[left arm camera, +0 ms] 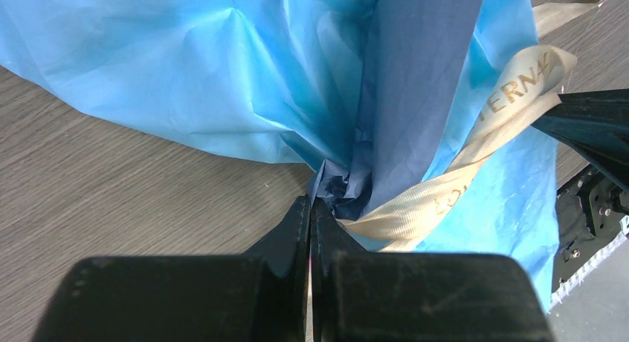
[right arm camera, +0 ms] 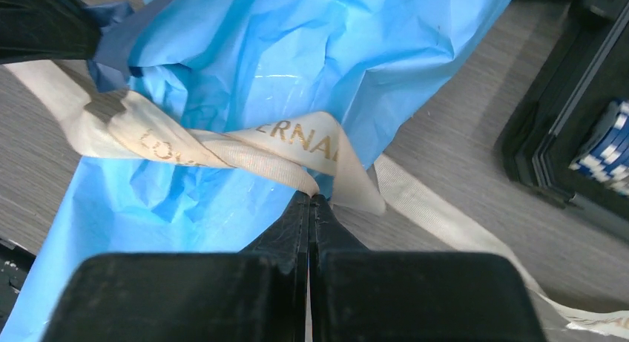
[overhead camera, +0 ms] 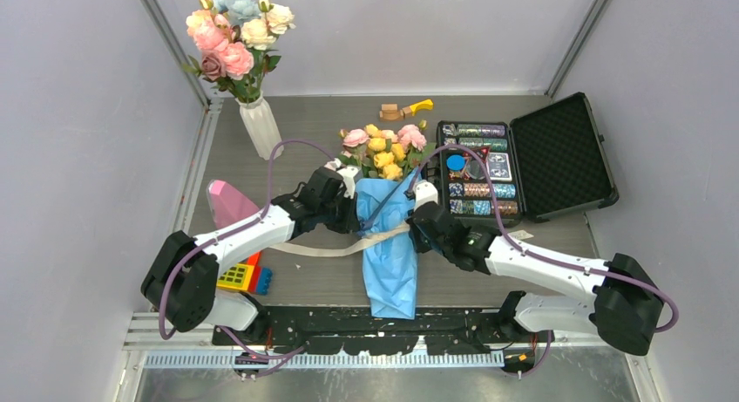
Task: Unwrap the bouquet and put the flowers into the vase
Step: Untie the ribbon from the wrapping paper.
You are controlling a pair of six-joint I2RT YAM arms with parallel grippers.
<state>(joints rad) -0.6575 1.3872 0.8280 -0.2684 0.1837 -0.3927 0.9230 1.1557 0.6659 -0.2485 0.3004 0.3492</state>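
Observation:
The bouquet lies mid-table, its light blue paper wrap (overhead camera: 389, 254) pointing toward me and the flowers (overhead camera: 383, 153), yellow and pink roses, at the far end. A cream ribbon (overhead camera: 318, 248) crosses its waist and trails left. My left gripper (left arm camera: 312, 202) is shut, pinching the crumpled dark blue paper (left arm camera: 348, 188) at the waist. My right gripper (right arm camera: 309, 199) is shut on the ribbon (right arm camera: 259, 153), at a twisted loop over the wrap (right arm camera: 334, 53). The ribbed white vase (overhead camera: 260, 130) stands at the back left, holding bigger pink, white and pale-blue blooms.
An open black case (overhead camera: 601, 188) with poker chips lies to the right of the bouquet. A pink cone block (overhead camera: 228, 201) and coloured toy blocks (overhead camera: 246, 277) sit at the left. Small wooden and yellow pieces (overhead camera: 405, 111) lie at the back.

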